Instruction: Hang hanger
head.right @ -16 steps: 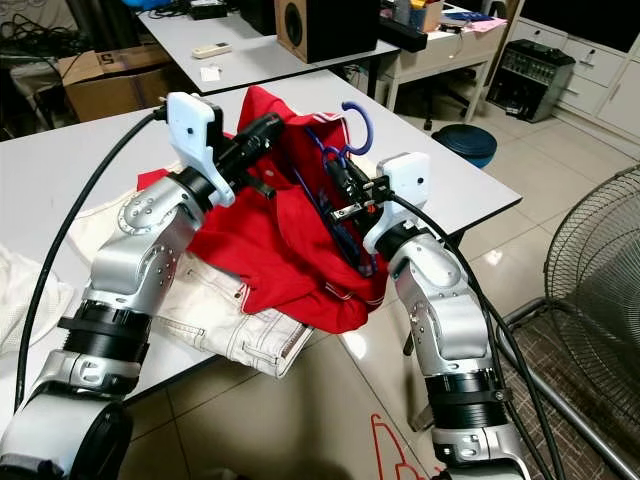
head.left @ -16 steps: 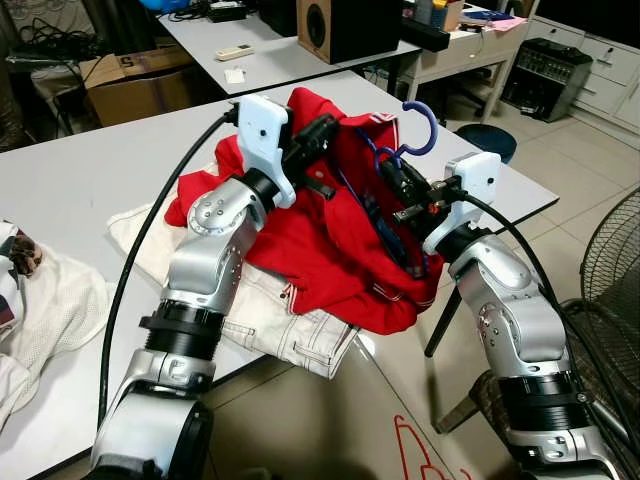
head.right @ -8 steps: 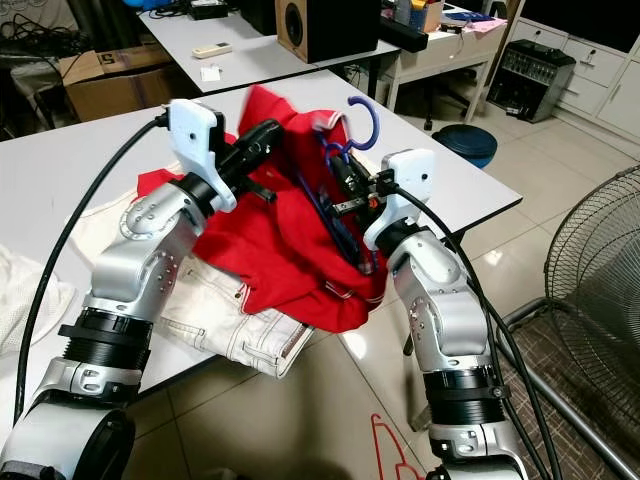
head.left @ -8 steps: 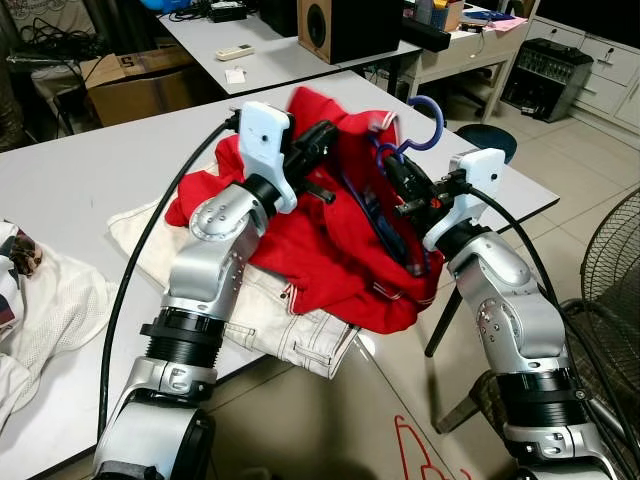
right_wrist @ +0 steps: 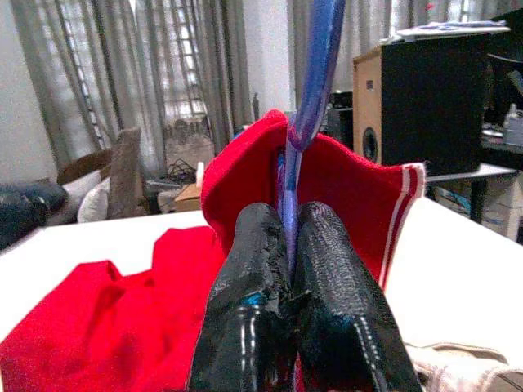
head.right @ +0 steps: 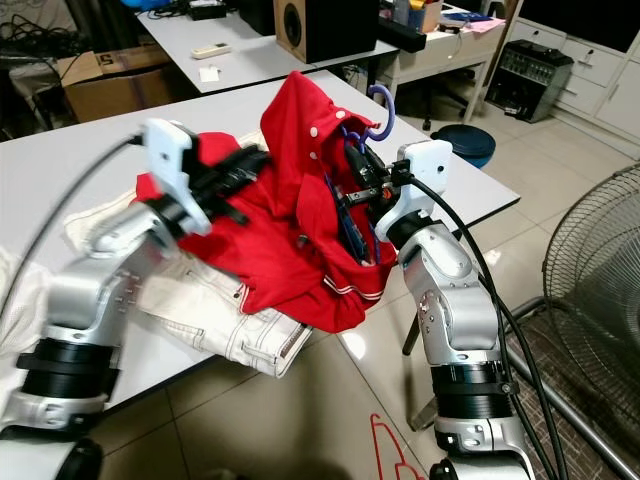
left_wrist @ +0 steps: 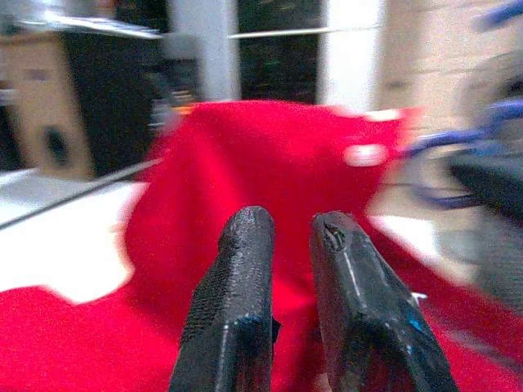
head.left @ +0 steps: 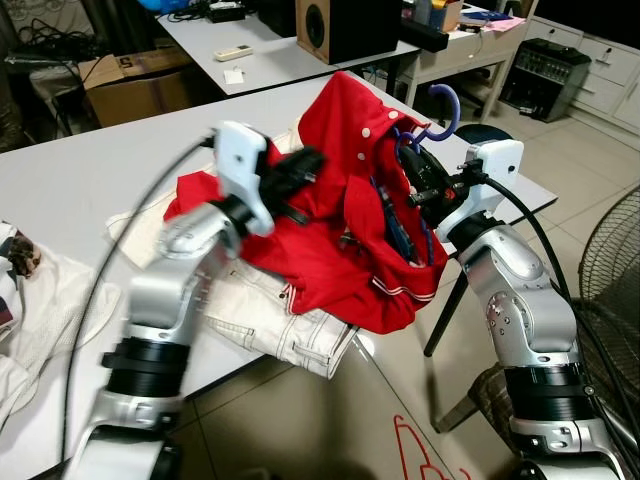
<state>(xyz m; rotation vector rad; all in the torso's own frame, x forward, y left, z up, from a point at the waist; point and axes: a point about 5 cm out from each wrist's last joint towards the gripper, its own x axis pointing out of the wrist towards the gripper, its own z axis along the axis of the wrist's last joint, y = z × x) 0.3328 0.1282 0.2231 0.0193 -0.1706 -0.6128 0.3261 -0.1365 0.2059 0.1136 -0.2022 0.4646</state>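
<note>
My right gripper [right_wrist: 286, 318] stayed clamped on the blue hanger [head.left: 443, 106], still at about the same height. The red shirt [head.left: 340, 200] lifted off the desk [head.left: 80, 180] near its right edge. My left gripper [left_wrist: 282, 310], fingers nearly closed, held nothing I could confirm.

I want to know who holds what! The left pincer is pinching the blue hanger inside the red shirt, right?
Not quite. The right pincer pinches the blue hanger inside the red shirt, as the right wrist view shows.
</note>
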